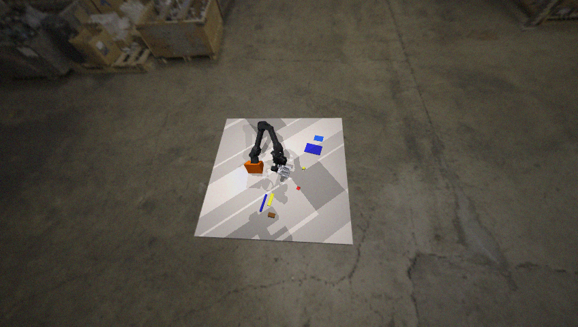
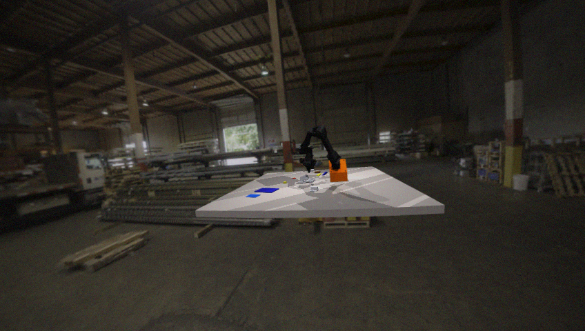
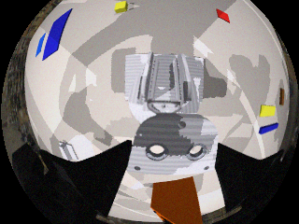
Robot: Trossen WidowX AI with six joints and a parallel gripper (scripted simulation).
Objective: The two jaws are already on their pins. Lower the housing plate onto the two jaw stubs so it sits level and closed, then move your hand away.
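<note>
The grey housing plate (image 3: 171, 146), with two round holes, sits between my dark fingers in the wrist view. My gripper (image 3: 173, 147) is shut on it and holds it just above the table. Beyond it stands the grey base with the two jaws (image 3: 164, 84) on their pins, a short way ahead of the plate. In the top view my gripper (image 1: 279, 167) hangs low beside that assembly (image 1: 286, 172), right of the orange arm base (image 1: 253, 166). In the exterior view my gripper (image 2: 310, 167) is just above the assembly (image 2: 305, 178). I cannot tell whether plate and stubs touch.
Two blue flat patches (image 1: 313, 148) (image 1: 318, 137) lie at the back right. A small yellow piece (image 1: 303, 168) and a red piece (image 1: 298, 187) lie near the assembly. A blue bar (image 1: 263, 202), a yellow bar (image 1: 270, 199) and a brown block (image 1: 271, 214) lie toward the front.
</note>
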